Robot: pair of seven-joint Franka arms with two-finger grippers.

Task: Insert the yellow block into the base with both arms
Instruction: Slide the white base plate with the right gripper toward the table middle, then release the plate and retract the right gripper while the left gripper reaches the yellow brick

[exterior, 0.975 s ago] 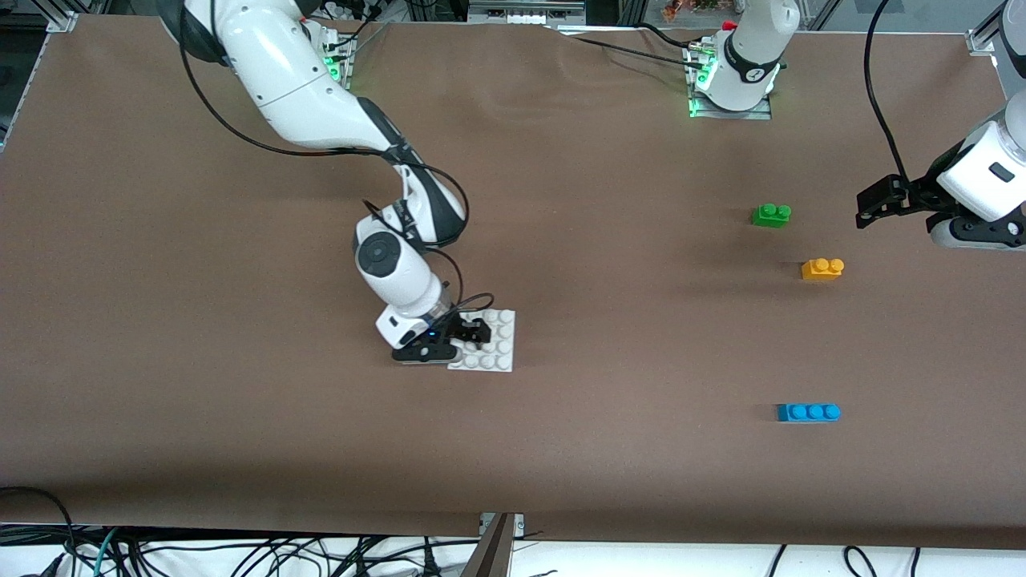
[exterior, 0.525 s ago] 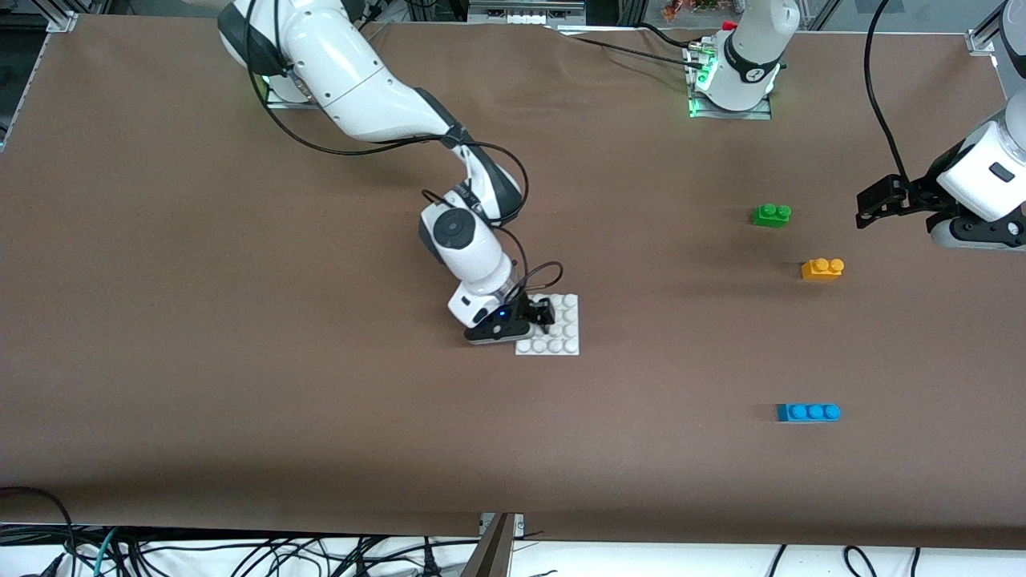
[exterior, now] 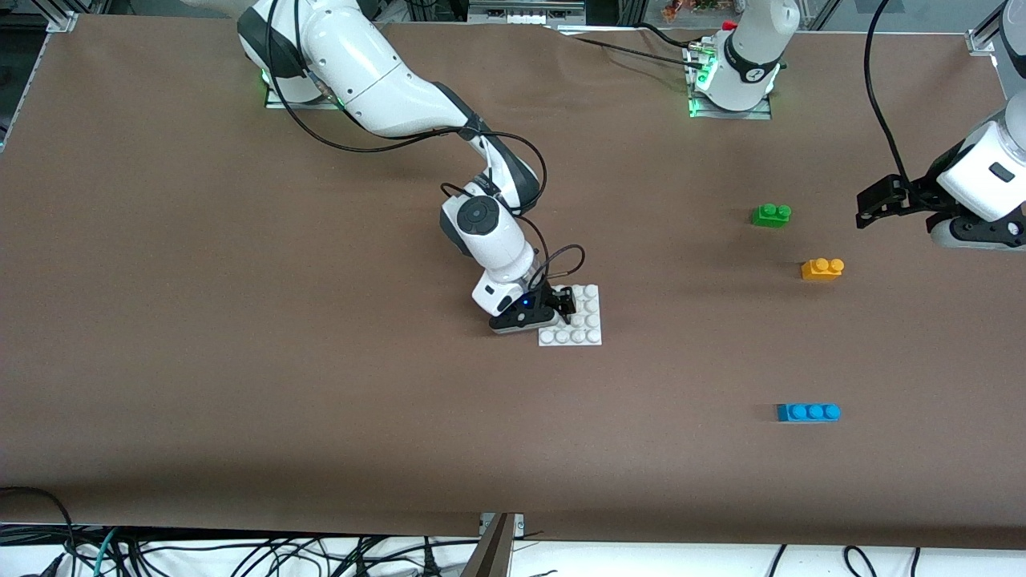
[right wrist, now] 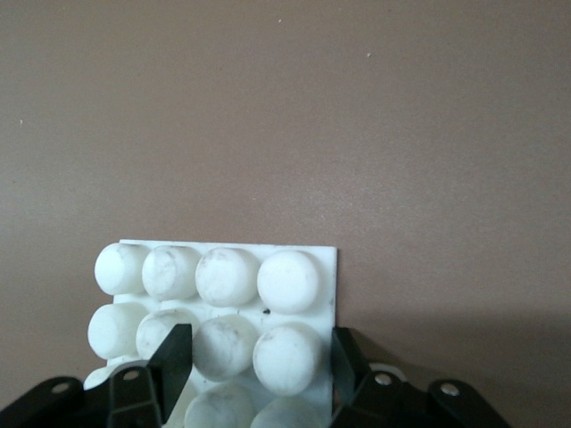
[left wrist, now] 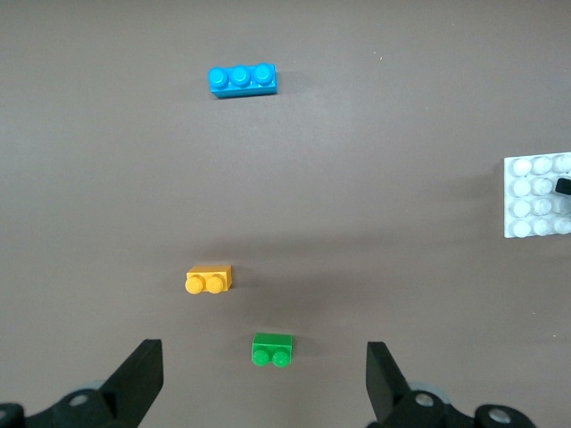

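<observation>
On the brown table [exterior: 240, 320] the right gripper [exterior: 561, 307] is clamped on the base [exterior: 583, 324], which should slide flat toward the yellow block [exterior: 822, 268], lying near the waiting left gripper [exterior: 874, 200], fingers apart.

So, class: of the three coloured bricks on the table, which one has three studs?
The blue brick, lying nearest the front camera. The green brick and the yellow block each carry only two studs.
</observation>
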